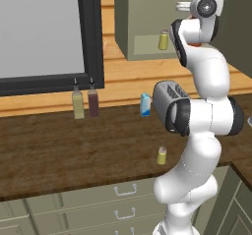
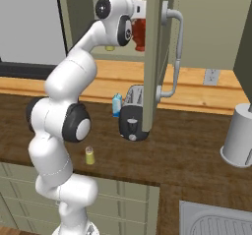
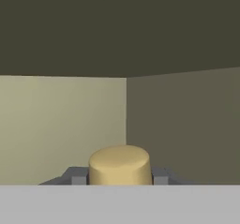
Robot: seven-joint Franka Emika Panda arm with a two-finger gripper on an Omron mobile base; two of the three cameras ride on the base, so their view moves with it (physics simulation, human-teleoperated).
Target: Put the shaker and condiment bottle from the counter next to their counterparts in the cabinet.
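A white robot arm reaches up into the olive-green wall cabinet (image 1: 147,13) above a long dark wood bench (image 1: 74,145). Its pincer (image 3: 120,177) is clamped on the condiment bottle (image 2: 139,32): in the hand view the bottle's tan stopper (image 3: 120,164) sits squeezed between the two dark fingertips (image 3: 77,175), with the cabinet's pale inner walls behind it. From the right base view the bottle's dark red body shows just past the wrist, beside the edge of the open cabinet door (image 2: 153,57). On the cabinet shelf stands a small yellow-green shaker (image 1: 163,40) with a grey cap. A matching shaker (image 1: 162,155) stands upright near the bench's front edge, close to the arm. Farther back on the bench stand a blue-white carton (image 1: 145,104) and, well to its left, two tall slim bottles (image 1: 84,101) side by side below the window.
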